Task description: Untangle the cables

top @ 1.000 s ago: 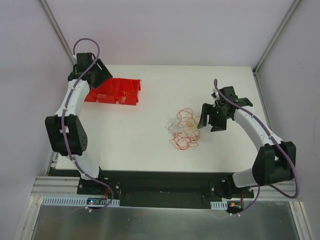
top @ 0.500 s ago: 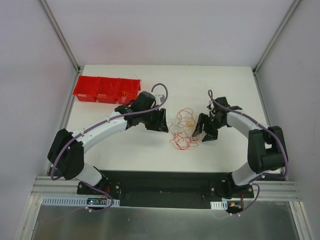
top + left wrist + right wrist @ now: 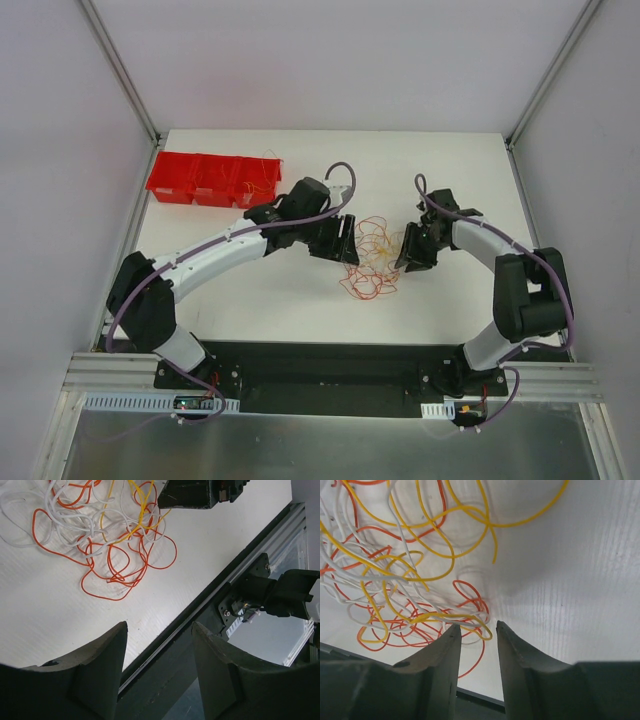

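The cables (image 3: 368, 255) lie in a loose tangle of red, orange, yellow and white loops on the white table. My left gripper (image 3: 347, 240) hangs at the tangle's left edge, open with nothing between its fingers. In the left wrist view the cables (image 3: 112, 545) lie ahead of the left gripper (image 3: 159, 627), apart from it. My right gripper (image 3: 409, 250) sits at the tangle's right edge. In the right wrist view the right gripper (image 3: 478, 626) is open, and a yellow loop (image 3: 485, 630) of the cables (image 3: 395, 580) lies between its fingertips.
A row of red bins (image 3: 213, 180) stands at the table's back left, with a few thin wires in the rightmost one. The black front rail (image 3: 320, 360) runs along the near table edge. The right gripper's body (image 3: 200, 492) shows beyond the tangle.
The left arm swung from the red bins across to the tangle's left side. The right gripper came down at the tangle's edge and its jaws narrowed.
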`<state>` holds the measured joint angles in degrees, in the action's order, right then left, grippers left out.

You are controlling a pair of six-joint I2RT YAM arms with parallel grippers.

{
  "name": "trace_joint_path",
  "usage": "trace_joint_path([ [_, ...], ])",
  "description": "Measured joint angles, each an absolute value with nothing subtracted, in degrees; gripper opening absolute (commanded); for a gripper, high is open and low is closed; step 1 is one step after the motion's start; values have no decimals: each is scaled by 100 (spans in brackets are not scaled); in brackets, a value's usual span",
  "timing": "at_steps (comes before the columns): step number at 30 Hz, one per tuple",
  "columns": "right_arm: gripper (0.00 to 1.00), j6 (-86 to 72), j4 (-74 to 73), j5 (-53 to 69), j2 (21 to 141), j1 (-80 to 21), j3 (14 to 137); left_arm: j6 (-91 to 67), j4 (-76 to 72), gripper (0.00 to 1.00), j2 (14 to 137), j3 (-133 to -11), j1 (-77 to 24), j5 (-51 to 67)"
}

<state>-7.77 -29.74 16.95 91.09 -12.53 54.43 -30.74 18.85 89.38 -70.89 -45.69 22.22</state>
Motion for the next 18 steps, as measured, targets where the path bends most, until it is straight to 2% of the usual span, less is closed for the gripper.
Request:
trace_joint_path([
  [3,15,-738,-2875,1693,9212,-1271,5496,-3079,1909,53,8788,-7061,-4571,2128],
  [7,0,-683,-2871,1684,9275,-1330,5548,-3072,1973,53,8545,-7032,-4571,1964],
  [13,0,-635,-2985,1693,9032,-1584,5551,-3041,1977,53,8460,-7032,-4571,1896],
  [18,0,-648,-3271,1846,8162,-1898,5649,-2985,1857,54,8444,-7032,-4569,1916],
])
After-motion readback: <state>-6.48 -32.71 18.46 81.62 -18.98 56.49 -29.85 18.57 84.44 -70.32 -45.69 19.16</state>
